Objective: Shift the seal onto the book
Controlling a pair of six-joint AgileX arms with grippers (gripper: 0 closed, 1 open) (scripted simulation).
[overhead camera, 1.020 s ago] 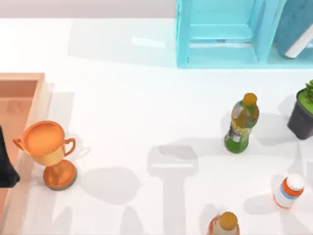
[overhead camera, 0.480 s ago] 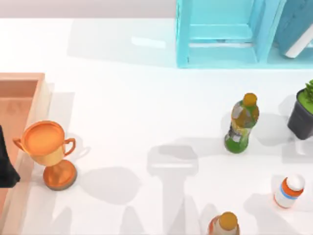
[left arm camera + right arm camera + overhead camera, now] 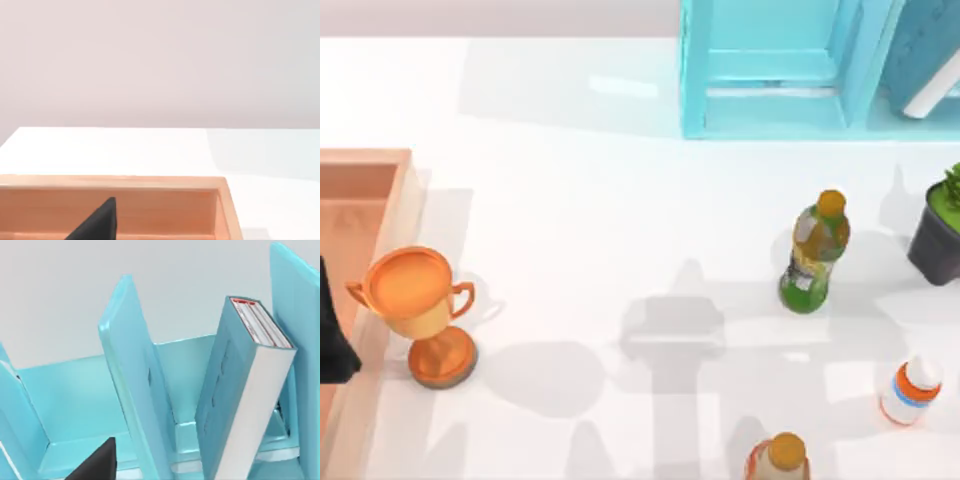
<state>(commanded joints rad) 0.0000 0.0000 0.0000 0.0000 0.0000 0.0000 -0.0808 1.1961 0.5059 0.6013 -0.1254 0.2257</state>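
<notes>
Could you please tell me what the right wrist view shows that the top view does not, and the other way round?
Right wrist view alone: the book's spine end with white page edges and red trim, leaning tilted between the uprights of the shelf frame, plus a dark pincer tip at the picture's edge.

Top view alone: the copper trophy cup, the wooden tray at the table's left, the green bottle, a white bottle, a potted plant, and an orange-topped item at the near edge.

Both share: the light-blue shelf frame and the teal book standing in it.

Teal book, copper trophy, light-blue shelf
</notes>
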